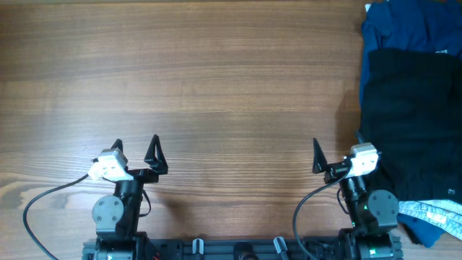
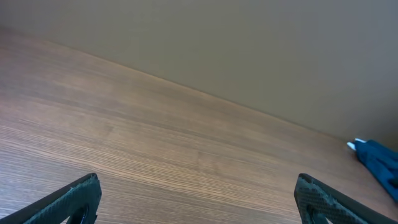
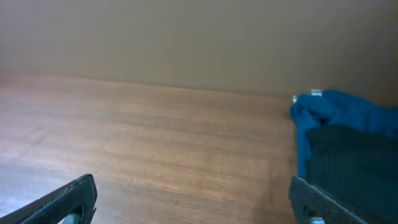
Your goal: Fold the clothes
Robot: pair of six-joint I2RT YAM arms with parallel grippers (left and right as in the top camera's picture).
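A pile of clothes lies at the right edge of the table: a black garment (image 1: 415,119) on top, a blue garment (image 1: 404,25) behind it, and a light denim piece (image 1: 433,211) at the front right. The right wrist view shows the black garment (image 3: 354,165) and the blue one (image 3: 348,112). The left wrist view shows only a tip of the blue garment (image 2: 379,158). My left gripper (image 1: 136,153) is open and empty at the front left. My right gripper (image 1: 336,152) is open and empty just left of the pile.
The wooden table (image 1: 216,94) stretches left of the pile. Both arm bases and their cables sit along the front edge.
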